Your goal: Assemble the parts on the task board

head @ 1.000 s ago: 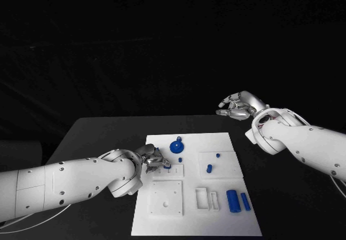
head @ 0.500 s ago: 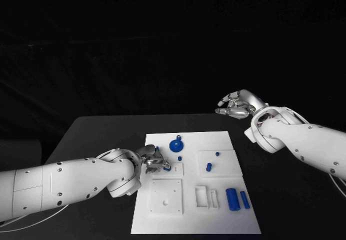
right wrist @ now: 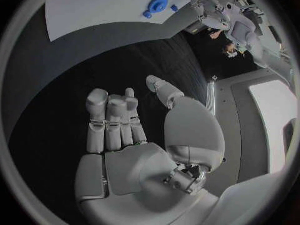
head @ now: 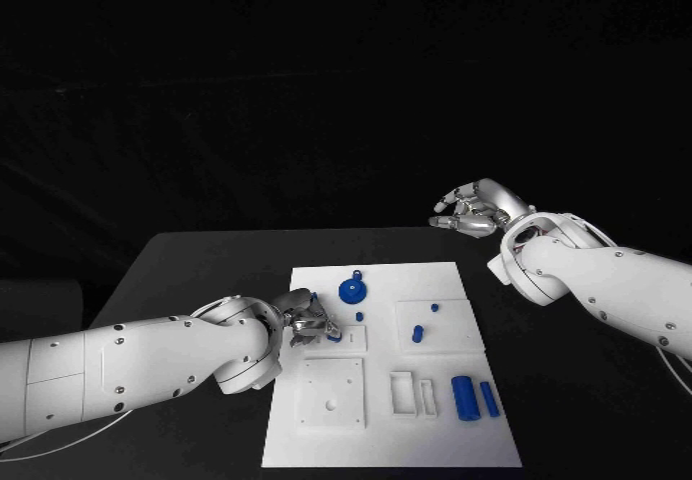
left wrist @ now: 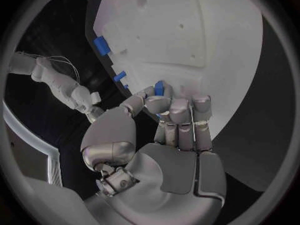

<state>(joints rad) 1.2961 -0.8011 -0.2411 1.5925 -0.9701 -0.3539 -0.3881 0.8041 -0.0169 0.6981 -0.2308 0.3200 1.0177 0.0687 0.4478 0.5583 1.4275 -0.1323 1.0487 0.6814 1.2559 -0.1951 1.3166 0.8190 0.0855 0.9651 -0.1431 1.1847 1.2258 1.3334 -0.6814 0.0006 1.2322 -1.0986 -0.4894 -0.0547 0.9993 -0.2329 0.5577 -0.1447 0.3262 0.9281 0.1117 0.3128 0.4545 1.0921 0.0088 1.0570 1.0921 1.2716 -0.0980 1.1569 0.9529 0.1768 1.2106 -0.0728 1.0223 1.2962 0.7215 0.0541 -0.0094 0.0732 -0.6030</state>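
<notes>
Blue is the small peg (left wrist: 159, 88) that the left hand (head: 306, 322) pinches in its curled fingertips, at the left side of the white board (head: 433, 440), a little behind its middle. The peg is longer than it is wide, and its free end pointing toward the board. I think it must go down into a hole just beside the hand. The right hand (head: 472, 212) hangs far off behind the board, fingers apart, holding nothing.
</notes>
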